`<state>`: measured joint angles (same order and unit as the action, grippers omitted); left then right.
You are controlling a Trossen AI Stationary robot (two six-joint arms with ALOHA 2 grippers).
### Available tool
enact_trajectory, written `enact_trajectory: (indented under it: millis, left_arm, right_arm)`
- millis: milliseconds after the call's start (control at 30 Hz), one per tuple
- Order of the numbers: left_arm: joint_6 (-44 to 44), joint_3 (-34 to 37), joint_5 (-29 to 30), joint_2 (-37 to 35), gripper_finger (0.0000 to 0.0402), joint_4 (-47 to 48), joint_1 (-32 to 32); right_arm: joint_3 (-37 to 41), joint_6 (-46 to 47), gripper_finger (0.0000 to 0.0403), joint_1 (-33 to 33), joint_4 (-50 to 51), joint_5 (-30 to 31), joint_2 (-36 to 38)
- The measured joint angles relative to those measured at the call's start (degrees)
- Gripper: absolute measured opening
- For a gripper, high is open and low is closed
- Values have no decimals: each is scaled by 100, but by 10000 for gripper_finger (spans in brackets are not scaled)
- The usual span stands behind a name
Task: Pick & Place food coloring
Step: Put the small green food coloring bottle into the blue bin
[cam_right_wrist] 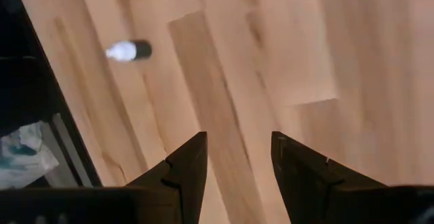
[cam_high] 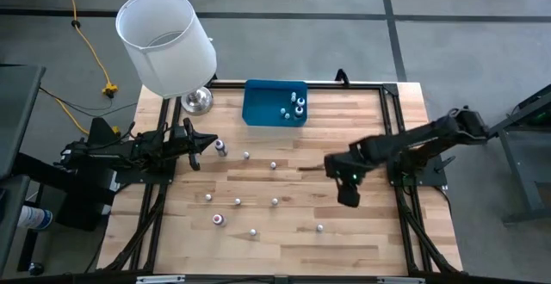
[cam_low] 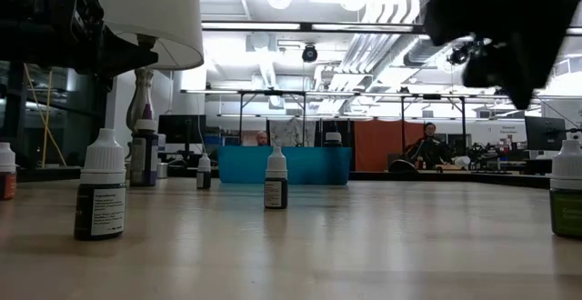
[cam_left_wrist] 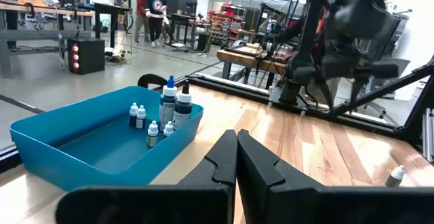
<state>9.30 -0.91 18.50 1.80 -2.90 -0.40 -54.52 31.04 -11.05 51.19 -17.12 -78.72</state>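
High view: the right gripper (cam_high: 347,194) hangs over bare table (cam_high: 362,232) on the right, bottles (cam_high: 238,201) scattered left of it, several already in the blue bin (cam_high: 258,112) at the far edge. The left gripper (cam_high: 200,151) waits by the left edge.

Low view: bottles stand upright, the nearest (cam_low: 100,195) at left.

Left wrist view: its fingers (cam_left_wrist: 224,163) are pressed together, empty.

Right wrist view: fingers (cam_right_wrist: 186,166) apart, nothing between them; one bottle (cam_right_wrist: 129,49) lies well off.

Risk: descending here grabs nothing, and an off-centre approach could topple such a small bottle.
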Motion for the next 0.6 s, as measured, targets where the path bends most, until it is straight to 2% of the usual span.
enact_trajectory:
  millis: [233, 400, 600]
  left_arm:
    - [0, 1, 0, -1, 0, 0, 1]
    - [0, 2, 0, -2, 0, 0, 0]
    - [0, 2, 0, -2, 0, 0, 0]
  right_arm:
    - [552, 736, 153, -870, -999, 12, 33]
    - [680, 1479, 153, -1254, -1421, 26, 33]
    - [675, 1717, 153, -1554, -1624, 112, 27]
